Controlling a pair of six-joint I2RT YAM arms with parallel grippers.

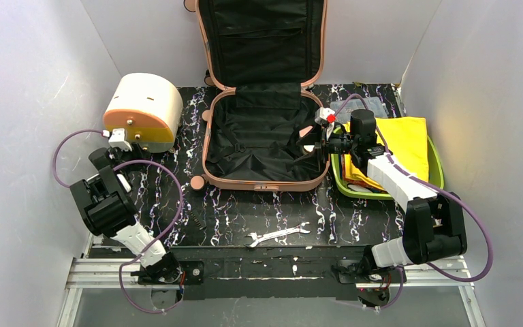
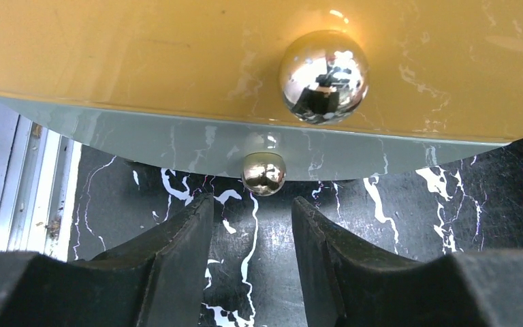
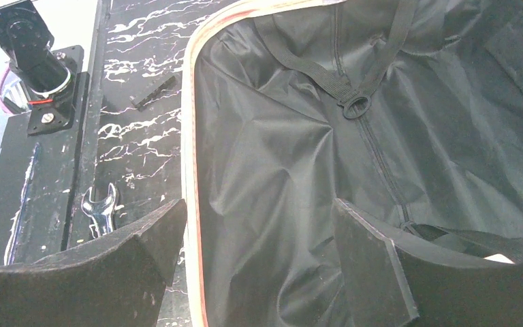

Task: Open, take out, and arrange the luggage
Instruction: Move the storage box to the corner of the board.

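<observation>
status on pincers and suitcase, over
Left pincer open, facing round box. Right pincer open over suitcase rim. Lid up, nothing blocking.

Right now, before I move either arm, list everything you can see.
luggage: one, salmon-pink with black lining, open at centre, lid raised
drum-shaped box: one, cream and orange, back left
tray: one, lime green, right of the luggage
cloth: one, yellow, in the tray
flat item: one, grey, behind the tray
wrench: one, silver, near edge, centre
small strip: one, black, by the luggage's near-left corner
table: one, black marbled
left gripper: one, black, open, facing the drum-shaped box
right gripper: one, black, open, over the luggage's right rim
</observation>
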